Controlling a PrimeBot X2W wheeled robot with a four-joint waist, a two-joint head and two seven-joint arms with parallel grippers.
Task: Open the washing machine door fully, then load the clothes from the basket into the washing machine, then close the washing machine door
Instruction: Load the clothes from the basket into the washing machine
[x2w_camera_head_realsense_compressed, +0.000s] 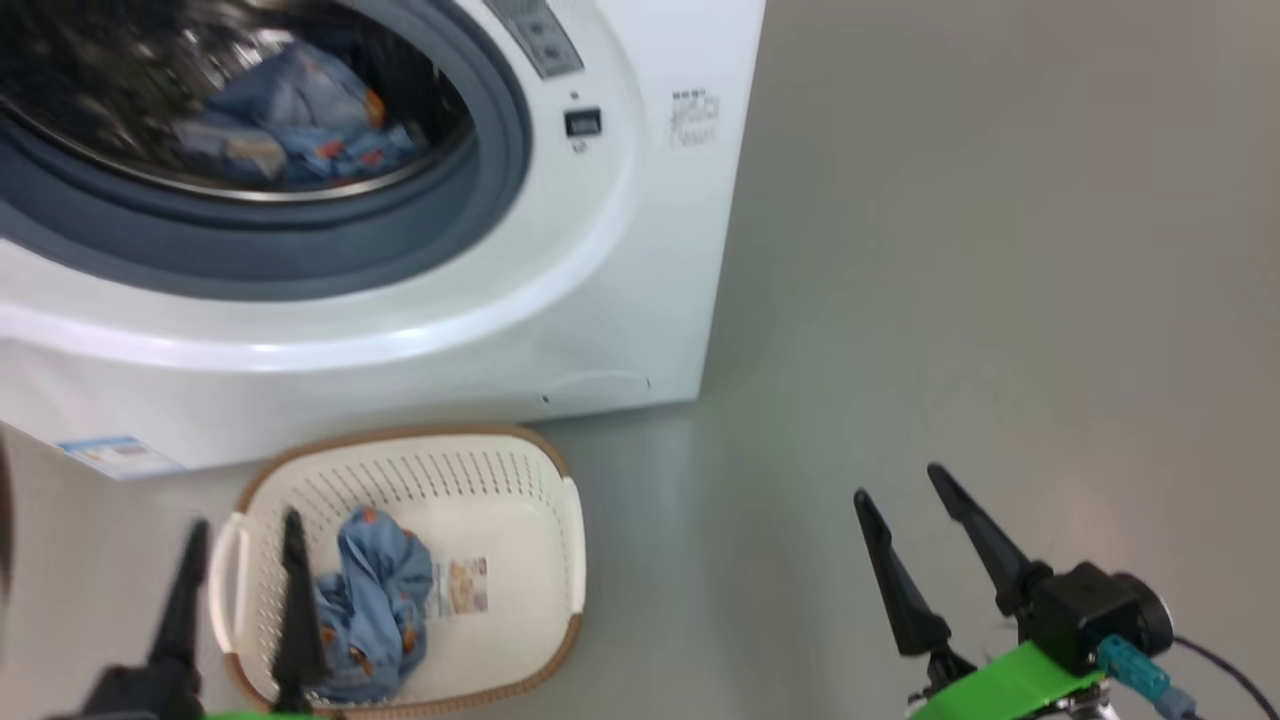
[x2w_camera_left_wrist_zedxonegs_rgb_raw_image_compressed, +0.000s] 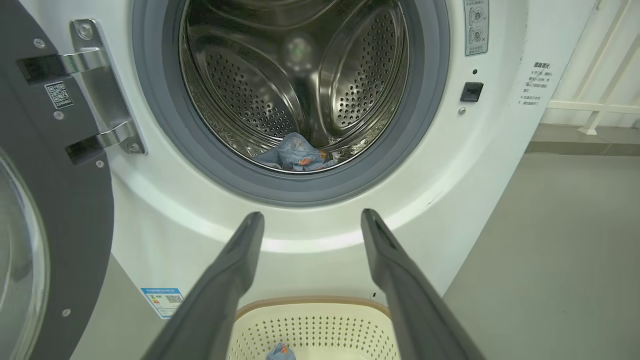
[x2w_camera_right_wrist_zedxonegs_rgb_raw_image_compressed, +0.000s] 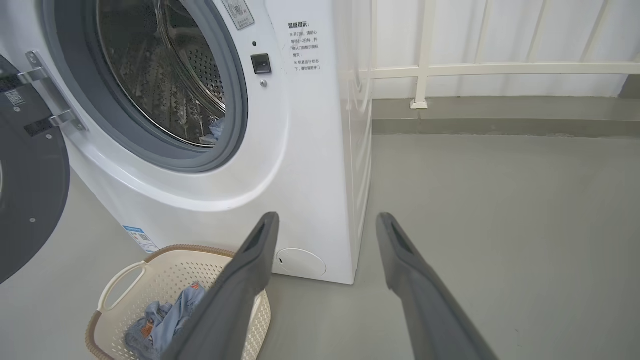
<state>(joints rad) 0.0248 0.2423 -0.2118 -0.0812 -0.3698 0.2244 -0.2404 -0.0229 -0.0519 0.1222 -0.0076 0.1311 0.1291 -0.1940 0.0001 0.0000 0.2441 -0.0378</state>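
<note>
Both our hands stand wide open and hold nothing. Our left hand (x2w_camera_head_realsense_compressed: 243, 522) hangs above the left end of the basket (x2w_camera_head_realsense_compressed: 520, 500), and our right hand (x2w_camera_head_realsense_compressed: 898, 482) hangs over bare floor (x2w_camera_head_realsense_compressed: 1000, 250), well to the basket's right. The basket sits on the floor just in front of the washing machine (x2w_camera_head_realsense_compressed: 640, 260). The washing machine door (x2w_camera_left_wrist_zedxonegs_rgb_raw_image_compressed: 75, 215) is swung wide open on its hinges at the left. Of the clothes, one blue garment (x2w_camera_head_realsense_compressed: 300, 120) lies low in the steel drum (x2w_camera_left_wrist_zedxonegs_rgb_raw_image_compressed: 350, 75), and a second garment (x2w_camera_head_realsense_compressed: 375, 600) lies crumpled in the basket beside a paper label (x2w_camera_head_realsense_compressed: 462, 585).
</note>
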